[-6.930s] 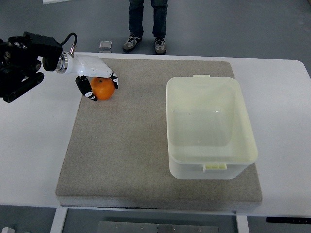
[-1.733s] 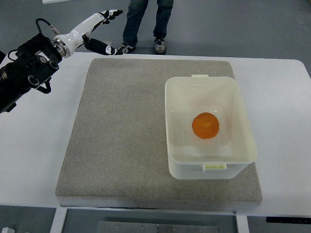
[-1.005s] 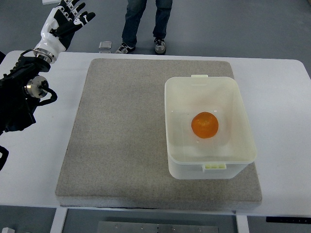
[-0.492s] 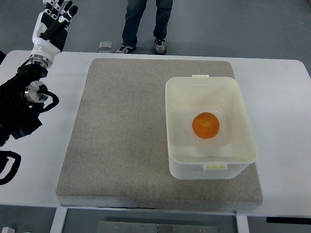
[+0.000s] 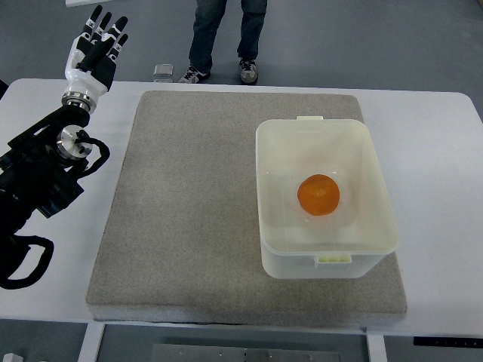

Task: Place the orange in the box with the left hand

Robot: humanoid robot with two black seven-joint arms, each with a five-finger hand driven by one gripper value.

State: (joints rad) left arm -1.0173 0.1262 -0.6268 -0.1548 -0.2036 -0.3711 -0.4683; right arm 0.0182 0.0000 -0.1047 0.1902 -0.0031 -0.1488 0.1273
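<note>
The orange [image 5: 318, 194] lies on the bottom of the pale translucent box [image 5: 386, 197], which stands on the right part of the grey mat [image 5: 189, 211]. My left hand [image 5: 95, 51] is raised at the far left, beyond the table's back edge, with its fingers spread and nothing in it. It is far from the box. The black left arm [image 5: 41, 181] runs down along the left edge. No right arm shows.
The mat covers the middle of a white table [image 5: 445, 151]. A person's legs and shoes [image 5: 223, 66] stand behind the table's back edge. A small grey object [image 5: 162, 72] lies on the floor next to them.
The orange, once gripped by my left hand at the mat's back left, now lies in the box. The hand has drawn back left, risen and opened; lately it shifted slightly right.
</note>
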